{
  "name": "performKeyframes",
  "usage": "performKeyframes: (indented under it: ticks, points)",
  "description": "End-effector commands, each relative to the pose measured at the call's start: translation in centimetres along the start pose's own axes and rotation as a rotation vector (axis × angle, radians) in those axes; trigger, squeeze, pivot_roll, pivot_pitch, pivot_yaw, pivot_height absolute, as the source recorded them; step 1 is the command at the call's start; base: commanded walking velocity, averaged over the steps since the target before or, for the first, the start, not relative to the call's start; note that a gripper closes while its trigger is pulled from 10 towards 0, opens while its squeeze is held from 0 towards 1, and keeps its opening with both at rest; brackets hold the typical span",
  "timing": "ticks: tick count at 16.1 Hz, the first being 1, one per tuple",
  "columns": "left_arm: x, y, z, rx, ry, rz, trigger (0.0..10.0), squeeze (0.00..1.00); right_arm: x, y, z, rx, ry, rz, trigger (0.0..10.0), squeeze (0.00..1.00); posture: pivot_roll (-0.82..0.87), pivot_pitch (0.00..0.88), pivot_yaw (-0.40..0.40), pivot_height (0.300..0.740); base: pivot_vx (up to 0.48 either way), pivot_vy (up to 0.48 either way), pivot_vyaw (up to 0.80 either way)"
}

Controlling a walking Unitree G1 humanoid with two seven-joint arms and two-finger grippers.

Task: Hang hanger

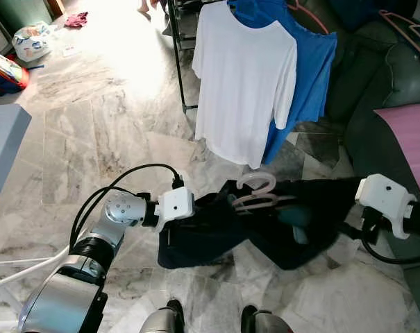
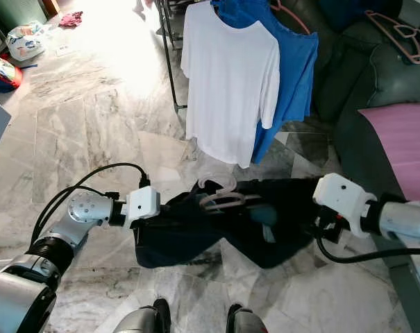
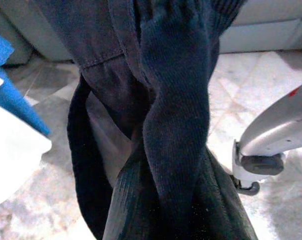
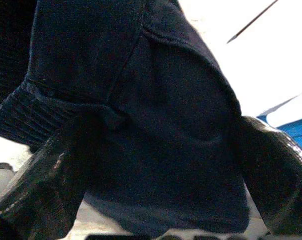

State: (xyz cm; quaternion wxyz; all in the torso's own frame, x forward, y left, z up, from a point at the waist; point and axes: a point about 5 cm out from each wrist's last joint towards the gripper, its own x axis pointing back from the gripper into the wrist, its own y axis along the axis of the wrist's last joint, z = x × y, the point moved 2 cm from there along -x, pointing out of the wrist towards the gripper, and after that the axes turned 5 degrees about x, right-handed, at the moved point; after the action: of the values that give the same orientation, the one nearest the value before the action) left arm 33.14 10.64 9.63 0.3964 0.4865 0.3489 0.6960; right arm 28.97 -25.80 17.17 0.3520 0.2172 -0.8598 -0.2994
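A dark navy garment (image 1: 265, 229) on a pink hanger (image 1: 255, 191) hangs stretched between my two grippers above the marble floor. My left gripper (image 1: 204, 208) holds its left end, fingers buried in the fabric (image 3: 175, 125). The right gripper (image 1: 347, 208) is open around the right end; its black fingers (image 4: 36, 185) flank the dark cloth (image 4: 141, 125). The hanger's hook curls up at the garment's top middle. Ahead stands a black clothes rack (image 1: 178, 62) carrying a white T-shirt (image 1: 244, 83) and a blue T-shirt (image 1: 310, 76).
A dark green sofa (image 1: 376, 90) runs along the right, with a pink cloth (image 1: 411, 139) and spare pink hangers (image 1: 407, 28) on it. A pale blue furniture edge (image 1: 1, 152) sits at the left. Bags (image 1: 32, 40) lie at the far left.
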Motion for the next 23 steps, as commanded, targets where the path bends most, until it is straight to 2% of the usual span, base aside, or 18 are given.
performKeyframes:
  ticks: [1, 5, 10, 12, 13, 14, 18, 21, 23]
  points:
    - [-0.2, 0.5, -0.5, -0.036, -0.036, -0.036, 0.0, 0.0, 0.4, 1.5, -1.0, 0.021, -0.01, -0.055, 10.0, 0.0, -0.09, 0.25, 0.065, 0.74, 0.0, 0.0, 0.0]
    - [-0.6, 0.5, -1.2, -0.063, -0.083, -0.037, 0.0, 0.0, 0.1, 1.0, -0.8, -0.018, 0.032, -0.059, 10.0, 0.0, -0.09, 0.251, 0.067, 0.74, 0.0, 0.0, 0.0]
    - [-1.0, 1.1, -1.3, -0.106, -0.109, -0.055, 0.0, 0.0, -0.6, 0.6, 1.2, -0.147, 0.211, -0.096, 10.0, 0.0, -0.09, 0.252, 0.076, 0.74, 0.0, 0.0, 0.0]
    - [-1.2, 1.4, -1.4, -0.14, -0.124, -0.056, 0.0, 0.0, -1.2, 1.1, 1.9, -0.161, 0.286, -0.126, 10.0, 0.0, -0.09, 0.251, 0.076, 0.74, 0.0, 0.0, 0.0]
    - [-1.3, 1.5, -1.4, -0.146, -0.125, -0.055, 0.0, 0.0, -1.3, 1.2, 2.0, -0.157, 0.306, -0.13, 3.8, 0.0, -0.09, 0.251, 0.076, 0.74, 0.0, 0.0, 0.0]
    - [-1.5, 1.5, -1.5, -0.158, -0.13, -0.053, 0.0, 0.0, -1.6, 1.5, 2.4, -0.174, 0.352, -0.147, 0.0, 0.0, -0.09, 0.25, 0.075, 0.74, 0.0, 0.0, 0.0]
    - [-1.9, 1.7, -1.7, -0.169, -0.136, -0.057, 0.0, 0.0, -2.2, 1.3, 3.8, -0.151, 0.458, -0.106, 0.0, 0.0, -0.09, 0.25, 0.074, 0.74, 0.0, 0.0, 0.0]
    - [-2.2, 1.9, -1.7, -0.178, -0.137, -0.061, 0.0, 0.0, -2.2, 0.4, 4.3, -0.12, 0.509, -0.036, 0.0, 0.0, -0.09, 0.25, 0.075, 0.74, 0.0, 0.0, 0.0]
    - [-2.4, 2.0, -1.7, -0.184, -0.138, -0.063, 0.0, 0.0, -2.5, 0.4, 4.2, -0.113, 0.497, -0.037, 0.0, 0.0, -0.09, 0.248, 0.074, 0.74, 0.0, 0.0, 0.0]
